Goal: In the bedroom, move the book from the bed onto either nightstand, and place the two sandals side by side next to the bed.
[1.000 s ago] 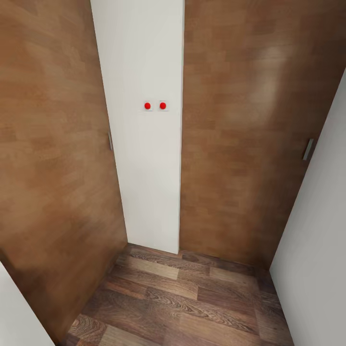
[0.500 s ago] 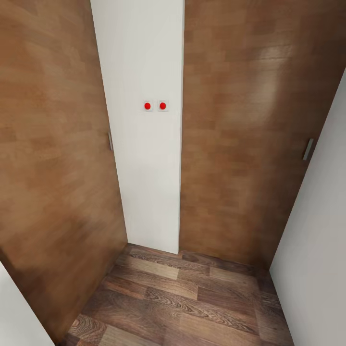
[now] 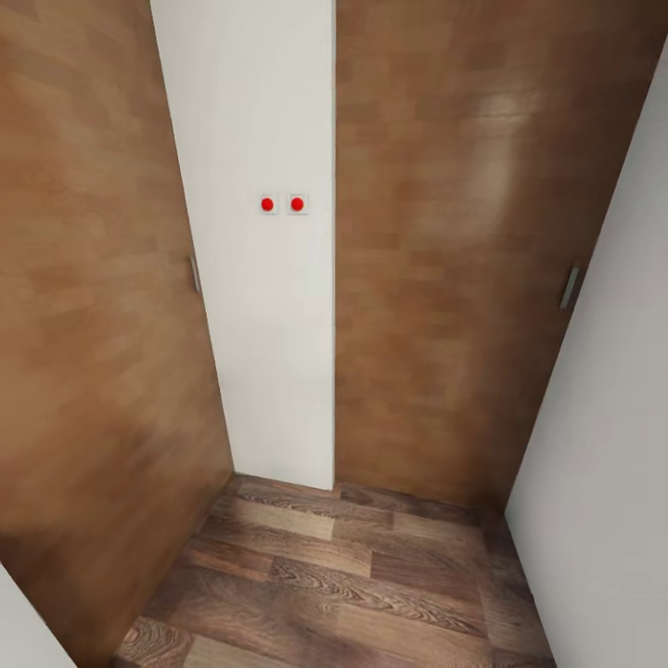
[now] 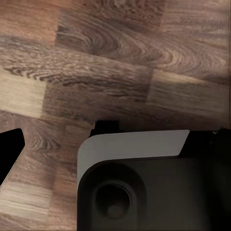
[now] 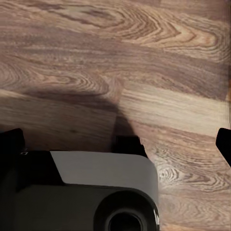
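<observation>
Two brown doors [image 3: 102,306] [image 3: 445,278] meet at a narrow white wall strip [image 3: 269,325] in the head view, a corner of the bedroom seen from above. The left door bears a small grey handle [image 3: 194,276] at its inner edge; the right door carries a similar handle [image 3: 569,286] near a white wall [image 3: 603,482] on the right side. Two red round buttons [image 3: 267,204] [image 3: 297,204] sit side by side on small plates on the white strip, about midway up. Wood-plank floor [image 3: 343,575] fills the lower part of the view, dark brown with paler boards. The left wrist view looks down on floor planks [image 4: 106,53], with a dark and grey part of the robot's body [image 4: 144,183] below the camera; the right wrist view likewise shows planks [image 5: 120,57] and a similar housing [image 5: 96,192]. Dark tips appear at the edges of both wrist views, but whether either arm's jaws are apart or together cannot be told. Book, bed, nightstand and sandals lie outside these views.
</observation>
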Robot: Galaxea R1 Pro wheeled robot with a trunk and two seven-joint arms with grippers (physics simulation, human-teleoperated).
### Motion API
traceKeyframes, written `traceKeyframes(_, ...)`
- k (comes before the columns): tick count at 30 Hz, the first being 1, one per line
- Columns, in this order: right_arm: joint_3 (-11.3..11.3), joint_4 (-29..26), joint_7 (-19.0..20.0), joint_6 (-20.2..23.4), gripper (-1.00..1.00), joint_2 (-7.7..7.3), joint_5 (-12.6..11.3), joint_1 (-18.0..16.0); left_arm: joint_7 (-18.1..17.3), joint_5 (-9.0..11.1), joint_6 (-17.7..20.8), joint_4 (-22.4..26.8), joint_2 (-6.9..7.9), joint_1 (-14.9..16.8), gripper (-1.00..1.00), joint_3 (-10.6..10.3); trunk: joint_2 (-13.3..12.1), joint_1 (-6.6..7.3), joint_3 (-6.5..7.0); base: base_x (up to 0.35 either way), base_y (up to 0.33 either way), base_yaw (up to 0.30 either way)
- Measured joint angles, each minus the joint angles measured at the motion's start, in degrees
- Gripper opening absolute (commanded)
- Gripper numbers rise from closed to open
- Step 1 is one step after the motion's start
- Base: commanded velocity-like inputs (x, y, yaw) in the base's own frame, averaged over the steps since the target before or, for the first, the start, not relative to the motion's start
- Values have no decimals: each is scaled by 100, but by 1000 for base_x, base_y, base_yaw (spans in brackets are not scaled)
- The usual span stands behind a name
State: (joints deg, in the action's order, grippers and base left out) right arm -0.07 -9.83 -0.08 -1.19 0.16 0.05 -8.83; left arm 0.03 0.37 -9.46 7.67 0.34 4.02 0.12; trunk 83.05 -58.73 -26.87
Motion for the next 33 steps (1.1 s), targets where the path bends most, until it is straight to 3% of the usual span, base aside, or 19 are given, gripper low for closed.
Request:
traceKeyframes(14, 0, -59, 0, 0, 100, 0, 3, 0, -3, -18, -221, -2, 7, 0, 100, -29, 0, -1, 0, -30, 0, -282)
traceKeyframes(33, 0, -61, 0, 0, 100, 0, 1, 0, -3, -11, -227, -2, 7, 0, 100, -13, -1, -3, 0, -301, 0, -284)
